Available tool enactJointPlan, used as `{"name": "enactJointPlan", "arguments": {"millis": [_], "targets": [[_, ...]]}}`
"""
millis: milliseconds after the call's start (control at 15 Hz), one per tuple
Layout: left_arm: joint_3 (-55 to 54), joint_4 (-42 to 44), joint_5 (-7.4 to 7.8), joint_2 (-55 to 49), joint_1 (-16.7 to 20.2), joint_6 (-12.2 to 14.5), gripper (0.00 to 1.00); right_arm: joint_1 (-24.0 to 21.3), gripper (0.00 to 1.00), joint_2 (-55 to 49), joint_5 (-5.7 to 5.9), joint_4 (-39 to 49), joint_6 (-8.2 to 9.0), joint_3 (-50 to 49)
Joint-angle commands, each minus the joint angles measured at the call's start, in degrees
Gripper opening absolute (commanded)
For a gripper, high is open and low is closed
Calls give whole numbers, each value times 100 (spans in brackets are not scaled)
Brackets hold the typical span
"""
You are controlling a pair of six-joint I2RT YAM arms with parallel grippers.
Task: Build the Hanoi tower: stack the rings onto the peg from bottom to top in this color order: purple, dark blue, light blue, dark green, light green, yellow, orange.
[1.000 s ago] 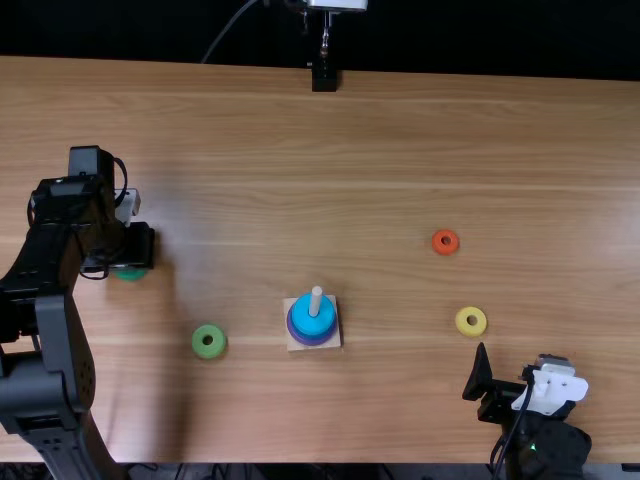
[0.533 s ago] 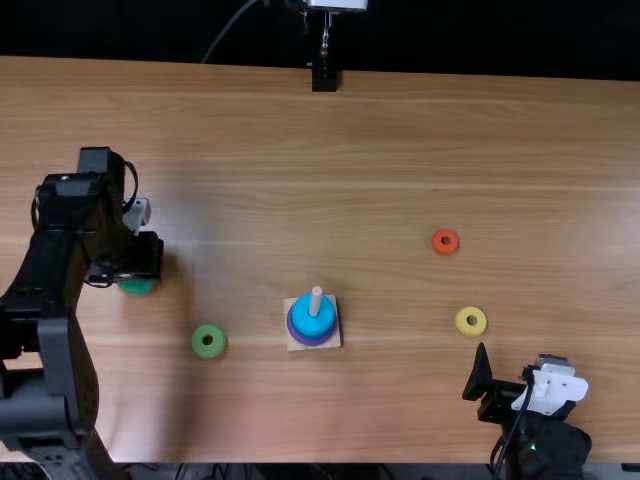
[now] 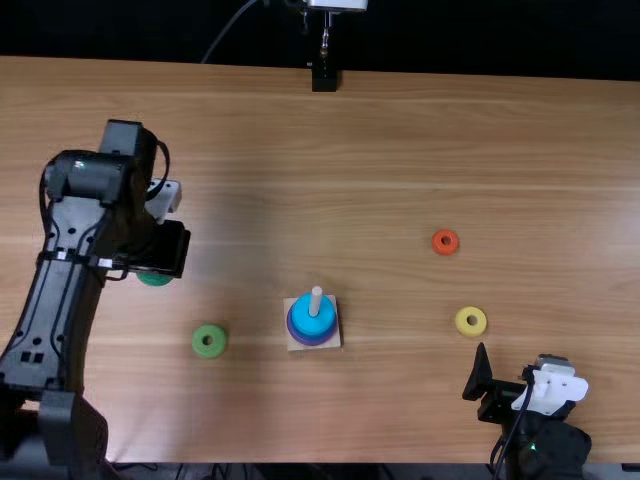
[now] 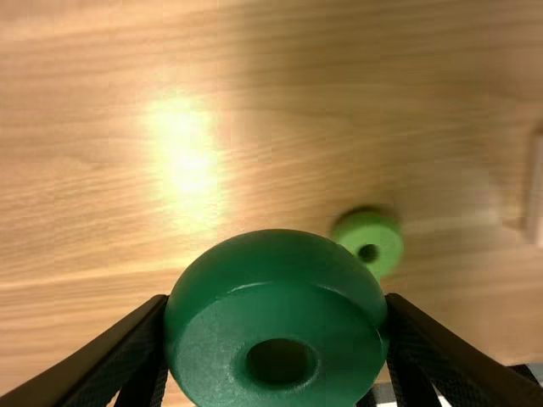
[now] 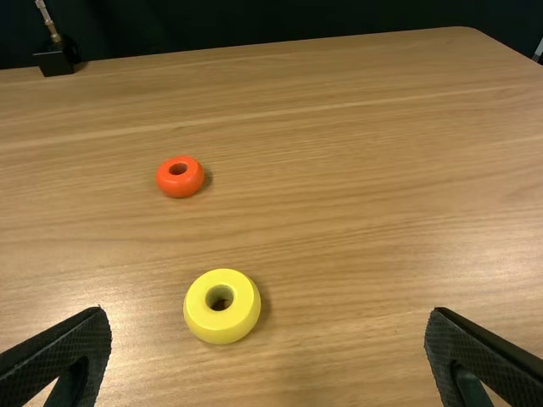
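dark green ring [image 4: 276, 339] between left fingers [image 4: 148, 352]

top: high, steeply down | left wrist: downward | right wrist: oblique

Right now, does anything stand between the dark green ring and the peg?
Nothing visible stands between the dark green ring and the peg; the light green ring lies off that line, on the near side.

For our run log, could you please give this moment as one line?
left tool holding dark green ring | right tool open | peg: light blue ring topmost
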Motion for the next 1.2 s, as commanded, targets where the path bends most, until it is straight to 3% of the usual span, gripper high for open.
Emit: {"name": "enactJointPlan", "arguments": {"millis": [0,133,467,867,1133], "targets": [[336,-156,60,-289,-336,-483,5,-49,100,-69,70,-339,-6,-617],[678,-325,60,-342,-802,-1000,5,-49,100,-69,70,-339,-6,-608],[1179,-399,144,-351,-1822,-1706,5,-49,100,-69,70,-339,-6,-617],[1223,-399,155,-342,-2832,-2234,5,-49,100,-69,70,-339,-6,-617],[1434,-304,155,-271,-3061,-2413,5,-49,100,-69,70,-339,-16,-617]]}}
